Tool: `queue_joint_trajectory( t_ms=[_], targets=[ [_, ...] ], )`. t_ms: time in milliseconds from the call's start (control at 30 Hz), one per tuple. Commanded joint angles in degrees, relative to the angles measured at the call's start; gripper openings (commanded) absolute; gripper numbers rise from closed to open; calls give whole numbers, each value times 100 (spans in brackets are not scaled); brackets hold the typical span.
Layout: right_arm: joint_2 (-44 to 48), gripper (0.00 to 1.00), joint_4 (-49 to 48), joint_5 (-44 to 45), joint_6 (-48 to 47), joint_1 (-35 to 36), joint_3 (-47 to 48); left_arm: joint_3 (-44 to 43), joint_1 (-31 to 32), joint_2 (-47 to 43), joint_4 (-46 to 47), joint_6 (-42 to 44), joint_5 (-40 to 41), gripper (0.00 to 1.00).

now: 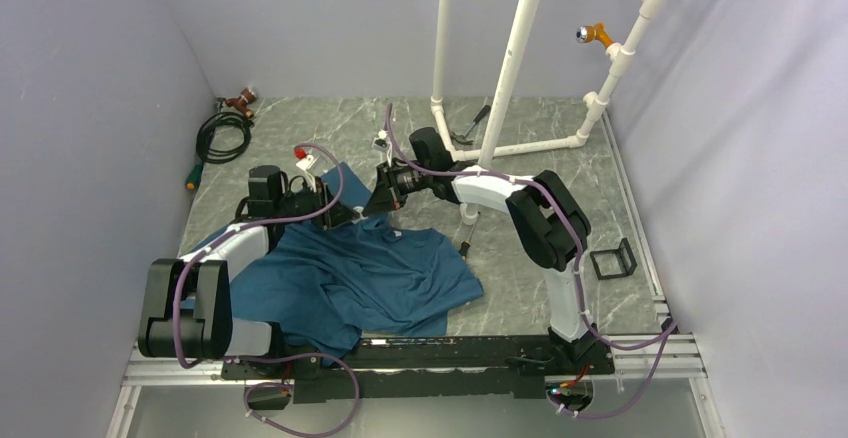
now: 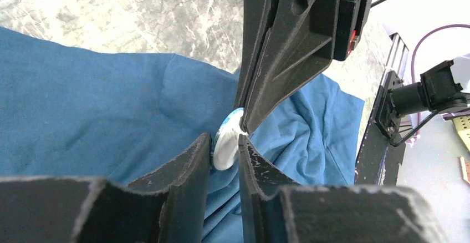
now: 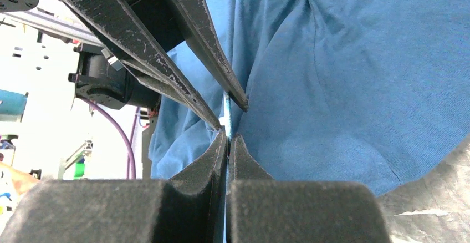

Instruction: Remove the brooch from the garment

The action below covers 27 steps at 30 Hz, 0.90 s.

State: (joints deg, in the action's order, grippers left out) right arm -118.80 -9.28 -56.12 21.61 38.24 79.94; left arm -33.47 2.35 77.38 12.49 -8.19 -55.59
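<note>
brooch (image 2: pixel 224 146) part hidden, bhd right pincer (image 2: pixel 244 127)

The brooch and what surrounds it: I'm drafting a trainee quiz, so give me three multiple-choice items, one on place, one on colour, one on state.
1. Where is the brooch? A in a bowl; B between the left end effector's fingers, against the garment; C on the floor.
2. What colour is the garment? A teal-blue; B red; C yellow.
3. How does the right end effector stand? A wide open; B out of view; C shut.
Answers: B, the left wrist view shows the disc between the two fingers; A, every view shows blue cloth; C, its fingers meet in the right wrist view.
</note>
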Motion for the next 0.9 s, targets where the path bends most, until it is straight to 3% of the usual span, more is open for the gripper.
queue_joint_trajectory(
  t_ms=[0,133,400,700,867],
  targets=[
    [340,0,-319,-237,-105,-60,-38,-79,-147,-81,4,159,-412,29],
    [340,0,-368,-250,-96,-71,-90,-162,-167,-65,-220,404,-532,24],
    [286,0,-457,-327,-38,-71,-9,-205,-114,78,-210,414,-647,23],
    [227,0,-437,-365,-130,-75,56,-279,-28,158,-340,376,-464,3],
    [189,0,-508,-435,-79,-71,73,-249,112,146,-122,181,-609,13]
  ],
)
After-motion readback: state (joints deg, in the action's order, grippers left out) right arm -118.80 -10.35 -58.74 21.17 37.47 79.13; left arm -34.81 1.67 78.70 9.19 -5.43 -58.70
